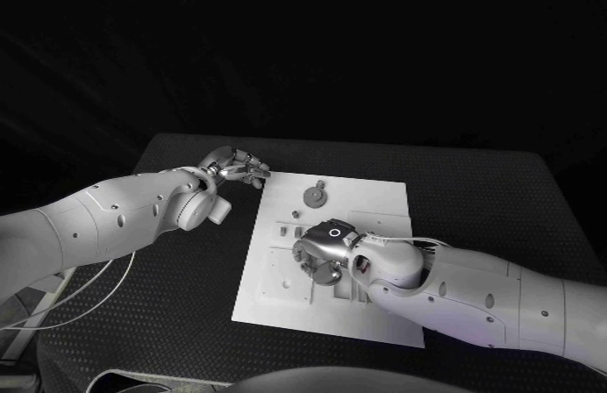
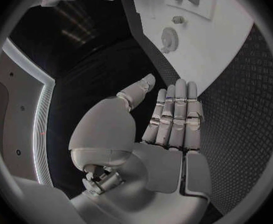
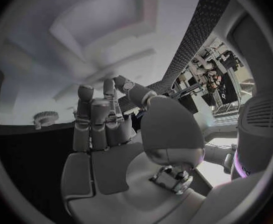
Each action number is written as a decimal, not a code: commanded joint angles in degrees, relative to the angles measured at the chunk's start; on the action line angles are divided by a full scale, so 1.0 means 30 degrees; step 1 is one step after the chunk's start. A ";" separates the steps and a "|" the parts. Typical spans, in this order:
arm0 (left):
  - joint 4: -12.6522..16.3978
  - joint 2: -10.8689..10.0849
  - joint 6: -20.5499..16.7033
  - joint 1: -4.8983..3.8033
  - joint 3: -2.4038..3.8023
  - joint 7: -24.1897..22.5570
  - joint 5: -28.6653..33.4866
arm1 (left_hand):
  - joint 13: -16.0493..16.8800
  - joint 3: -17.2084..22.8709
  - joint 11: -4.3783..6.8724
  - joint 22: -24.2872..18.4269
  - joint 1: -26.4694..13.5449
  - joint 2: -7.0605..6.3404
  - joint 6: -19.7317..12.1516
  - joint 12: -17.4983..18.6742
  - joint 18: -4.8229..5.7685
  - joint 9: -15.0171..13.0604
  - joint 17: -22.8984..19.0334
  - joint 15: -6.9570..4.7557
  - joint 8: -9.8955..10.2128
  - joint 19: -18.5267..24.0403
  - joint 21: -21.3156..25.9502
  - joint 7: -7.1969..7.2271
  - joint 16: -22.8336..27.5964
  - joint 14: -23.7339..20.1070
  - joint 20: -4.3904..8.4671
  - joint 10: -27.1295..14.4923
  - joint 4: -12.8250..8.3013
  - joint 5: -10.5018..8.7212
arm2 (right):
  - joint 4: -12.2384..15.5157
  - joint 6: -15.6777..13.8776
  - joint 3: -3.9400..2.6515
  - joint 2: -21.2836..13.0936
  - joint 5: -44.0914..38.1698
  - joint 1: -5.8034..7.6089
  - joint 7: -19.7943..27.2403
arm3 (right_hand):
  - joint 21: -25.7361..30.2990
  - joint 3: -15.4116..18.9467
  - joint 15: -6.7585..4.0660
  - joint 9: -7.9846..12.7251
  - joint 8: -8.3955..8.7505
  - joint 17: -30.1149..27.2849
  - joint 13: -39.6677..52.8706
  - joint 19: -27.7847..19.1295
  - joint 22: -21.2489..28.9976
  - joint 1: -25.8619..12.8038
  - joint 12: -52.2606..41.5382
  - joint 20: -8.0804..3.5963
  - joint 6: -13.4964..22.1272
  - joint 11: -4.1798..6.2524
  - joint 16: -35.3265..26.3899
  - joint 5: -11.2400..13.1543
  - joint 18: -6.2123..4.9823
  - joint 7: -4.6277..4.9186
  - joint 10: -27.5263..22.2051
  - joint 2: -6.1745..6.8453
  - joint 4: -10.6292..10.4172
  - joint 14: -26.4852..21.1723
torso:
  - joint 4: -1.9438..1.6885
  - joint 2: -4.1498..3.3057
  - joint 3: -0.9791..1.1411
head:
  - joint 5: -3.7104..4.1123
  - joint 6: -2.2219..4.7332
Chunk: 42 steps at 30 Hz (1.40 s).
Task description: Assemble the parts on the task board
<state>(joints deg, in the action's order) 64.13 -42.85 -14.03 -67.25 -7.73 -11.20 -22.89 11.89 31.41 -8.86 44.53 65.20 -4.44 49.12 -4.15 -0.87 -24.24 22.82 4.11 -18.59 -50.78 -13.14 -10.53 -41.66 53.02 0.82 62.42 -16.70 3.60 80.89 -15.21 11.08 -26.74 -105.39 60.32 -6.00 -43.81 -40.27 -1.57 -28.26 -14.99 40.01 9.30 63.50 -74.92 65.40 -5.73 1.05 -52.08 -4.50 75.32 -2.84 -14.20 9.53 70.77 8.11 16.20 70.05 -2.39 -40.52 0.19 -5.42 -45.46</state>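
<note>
The white task board [image 1: 380, 310] lies in the middle of the black table. A round grey gear part [image 1: 312, 197] rests near its far edge, with small grey parts [image 1: 283, 231] beside raised blocks further in. My right hand [image 1: 326, 251] hovers low over the board's middle, fingers curled down at the corner of the flat square plate. In the right wrist view this hand [image 3: 111, 129] has its fingers bent, with thumb and index fingertips together, and the gear [image 3: 44, 118] lies beyond. My left hand [image 1: 234, 167] sits off the board's far left corner; its fingers [image 2: 173, 114] are straight and hold nothing.
The left wrist view shows the board [image 2: 223, 59] with the gear [image 2: 169, 36] and a small part [image 2: 178, 19] ahead of the fingertips. Black textured table [image 1: 165, 323] surrounds the board on all sides. A cable [image 1: 76, 301] hangs under the left arm.
</note>
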 commanded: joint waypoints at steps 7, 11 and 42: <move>0.0056 0.0009 -0.0024 -0.0035 0.0019 -0.0092 0.0114 | -0.0060 -0.0100 -0.0048 -0.0044 0.0244 -0.0015 -0.0174 0.0061 0.0238 0.0010 0.0071 0.0140 0.0004 -0.0003 0.0120 -0.0003 0.0177 -0.0003 0.0117 -0.0179 0.0018 -0.0053 | -0.0020 -0.1254 0.0035 -0.0227 0.0621 -0.0043 0.0085 | 0.0522 0.0270 0.0609 0.0344 0.0663 0.0045 -0.0428 -0.0845 -0.0269 -0.0354 0.0659 0.0425 0.1514 -0.0745 -0.0304 0.0016 -0.0206 0.0677 -0.1434 0.1310 -0.0217 -0.1017 | 0.0022 -0.0007 0.0023 | -0.0028 -0.0014; 0.0045 0.0005 -0.0028 -0.0035 0.0019 -0.0096 0.0118 | -0.0065 -0.0104 -0.0054 -0.0047 0.0245 -0.0016 -0.0178 0.0064 0.0241 0.0011 0.0079 0.0143 0.0005 -0.0002 0.0127 -0.0005 0.0187 -0.0006 0.0112 -0.0191 0.0023 -0.0054 | 0.0110 -0.1528 0.0033 -0.0368 0.0638 -0.0043 0.0073 | 0.0561 0.0277 0.0701 0.0378 0.0712 0.0091 -0.0479 -0.0981 -0.0299 -0.0384 0.0657 0.0514 0.1742 -0.0839 -0.0250 0.0013 -0.0229 0.0759 -0.1688 0.1577 -0.0348 -0.1249 | 0.0011 -0.0004 0.0022 | -0.0011 -0.0009; -0.0023 -0.0041 0.0146 -0.0024 0.0013 -0.0275 0.0163 | -0.0075 -0.0129 -0.0059 -0.0055 0.0238 0.0003 -0.0164 0.0047 0.0246 0.0010 0.0132 0.0154 -0.0008 -0.0013 0.0155 -0.0004 0.0230 -0.0002 0.0103 -0.0189 0.0038 -0.0056 | 0.2001 0.0325 -0.1983 -0.5964 0.3131 0.1814 0.0550 | 0.0240 0.0616 0.0664 0.0319 0.0243 0.0029 -0.0019 -0.0655 -0.0313 -0.1001 0.0607 0.0371 0.1896 -0.0806 0.0110 0.0014 -0.0267 0.0149 -0.1777 0.2511 -0.1555 -0.0847 | 0.0212 -0.0009 0.0082 | 0.0662 0.0822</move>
<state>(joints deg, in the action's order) 63.99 -43.08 -14.02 -67.26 -7.74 -11.28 -22.78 11.73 31.28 -9.06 44.43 65.20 -4.44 49.13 -4.15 -0.87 -24.24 23.14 4.11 -18.59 -50.78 -12.92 -10.53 -41.27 53.02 0.82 62.20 -16.56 3.60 87.05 -19.29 5.13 -44.72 -95.56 65.80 -4.52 -43.31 -38.42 0.05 -27.39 -14.14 40.19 9.33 61.83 -74.91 62.27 -4.06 2.31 -46.39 -6.68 75.87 -2.84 -13.72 10.16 65.77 15.28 11.67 67.38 -1.75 -40.58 0.46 -3.51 -43.10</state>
